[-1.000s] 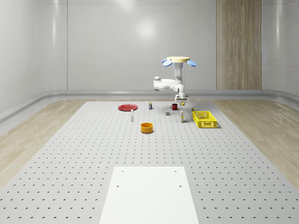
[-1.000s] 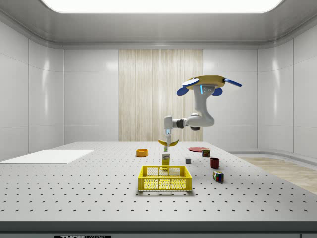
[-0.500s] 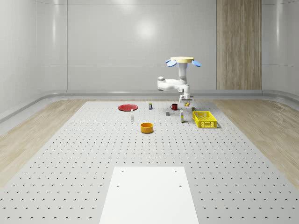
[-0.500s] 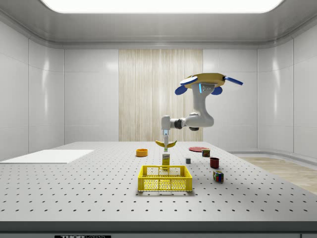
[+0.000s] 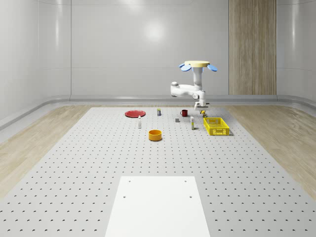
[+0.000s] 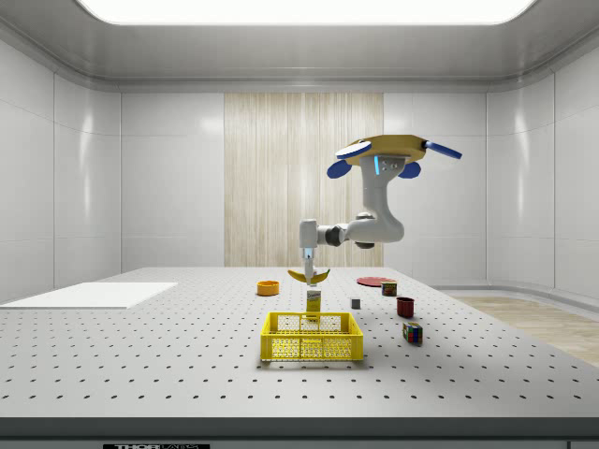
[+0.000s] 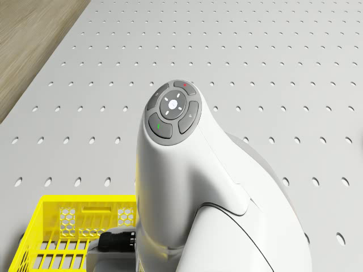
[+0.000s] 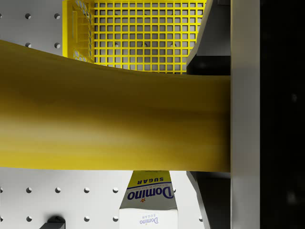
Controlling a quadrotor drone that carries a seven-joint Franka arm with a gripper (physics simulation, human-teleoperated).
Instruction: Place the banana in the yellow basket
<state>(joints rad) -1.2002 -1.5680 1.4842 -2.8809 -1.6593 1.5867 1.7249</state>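
My drone (image 5: pixel 199 64) hovers over the perforated table, just beyond the yellow basket (image 5: pixel 216 126). The arm reaches down from it, and my gripper (image 6: pixel 307 268) is shut on the banana (image 6: pixel 308 277), which hangs level in the air. In the side view the banana is above the sugar box (image 6: pixel 314 299), behind the basket (image 6: pixel 312 337) and higher than its rim. In the wrist view the banana (image 8: pixel 114 124) lies across a dark finger (image 8: pixel 245 114), with the basket's mesh floor (image 8: pixel 143 33) beyond it and the sugar box (image 8: pixel 147 195) below.
Near the basket stand a red mug (image 5: pixel 184 112), a grey cube (image 5: pixel 177 119) and a coloured cube (image 6: pixel 412 333). Further to the whole-scene view's left are an orange bowl (image 5: pixel 155 135), a small bottle (image 5: pixel 139 122) and a red plate (image 5: pixel 135 113). A white sheet (image 5: pixel 158 205) lies at the front.
Drone, arm and held banana have shifted toward the whole-scene view's right, closer to the basket; in the side view they have moved left and the banana hangs slightly lower.
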